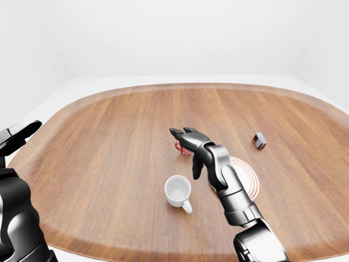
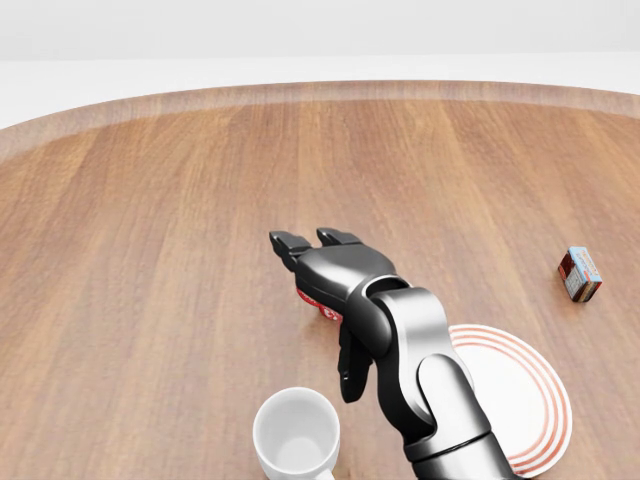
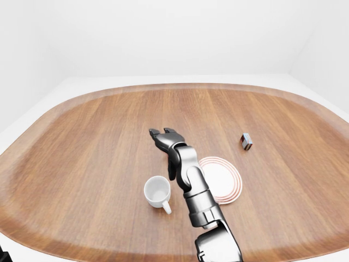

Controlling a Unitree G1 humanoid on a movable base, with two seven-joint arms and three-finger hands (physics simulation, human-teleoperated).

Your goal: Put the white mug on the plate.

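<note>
Head view shows the right hand [image 2: 330,290], fingers spread and empty, hovering above the tabletop [image 2: 150,250]. White mug [image 2: 296,433] sits just below its thumb, plate [image 2: 530,390] to its right. Approach step; next, lower and close round the mug.

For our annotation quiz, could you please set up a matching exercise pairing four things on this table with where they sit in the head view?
Things:
1. white mug
2. plate
3. small box
4. red mug

Places:
A. right edge, alone on bare wood
B. bottom edge, left of the forearm
C. mostly hidden under the right robot hand
D. bottom right, partly behind the forearm

Pairs: 1-B, 2-D, 3-A, 4-C
</note>
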